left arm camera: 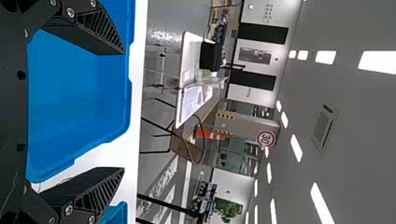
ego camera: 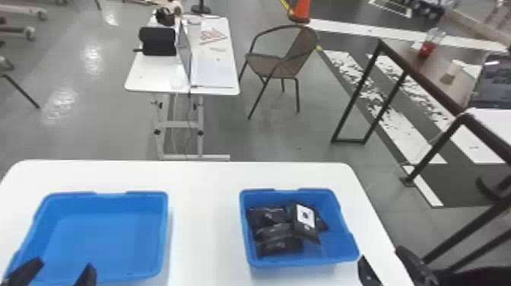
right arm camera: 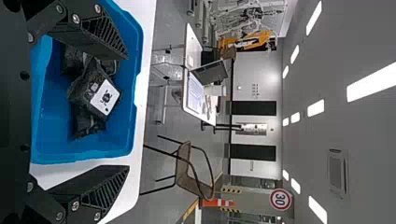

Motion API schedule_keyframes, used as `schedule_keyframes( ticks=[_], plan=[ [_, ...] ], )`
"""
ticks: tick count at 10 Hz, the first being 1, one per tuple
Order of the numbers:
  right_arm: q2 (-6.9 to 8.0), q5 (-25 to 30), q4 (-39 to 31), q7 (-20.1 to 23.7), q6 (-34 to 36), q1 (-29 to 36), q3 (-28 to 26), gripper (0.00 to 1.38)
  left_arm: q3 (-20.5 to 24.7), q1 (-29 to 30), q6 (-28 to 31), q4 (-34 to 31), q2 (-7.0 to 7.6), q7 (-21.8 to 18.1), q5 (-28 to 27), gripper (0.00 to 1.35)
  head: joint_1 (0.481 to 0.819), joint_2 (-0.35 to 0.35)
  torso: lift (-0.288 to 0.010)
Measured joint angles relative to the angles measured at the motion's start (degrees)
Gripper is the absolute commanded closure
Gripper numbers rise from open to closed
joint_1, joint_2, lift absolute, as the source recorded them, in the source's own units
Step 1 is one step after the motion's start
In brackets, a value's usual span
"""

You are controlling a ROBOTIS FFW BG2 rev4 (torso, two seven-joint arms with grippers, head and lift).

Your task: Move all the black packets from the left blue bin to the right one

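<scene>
and here we are: at lower right of centre in the head view, the black packets (ego camera: 279, 245) lie heaped in the right bin (ego camera: 332, 249), one with a white label (ego camera: 305, 216) on top. we see the left bin (ego camera: 106, 232) at lower left, on the same white worktop (ego camera: 205, 213). our left gripper (ego camera: 63, 263) hangs bottom left, fingers spread; our right gripper (ego camera: 380, 254), bottom right, has fingers parted too.

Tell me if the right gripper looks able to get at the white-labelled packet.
Probably yes: the right gripper is open near the right bin, and the white-labelled packet lies on top of other packets with nothing over it.
</scene>
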Motion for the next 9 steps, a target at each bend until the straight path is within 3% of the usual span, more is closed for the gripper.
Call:
schedule_keyframes(
  ticks=[9],
  plan=[
    [0.00,-0.33,0.08,0.71,1.43,-0.09,0.00,0.20,-0.29,-0.05,0.53,0.42,0.00,-0.06,0.85,0.15,0.695,-0.238,0.000]
  ],
)
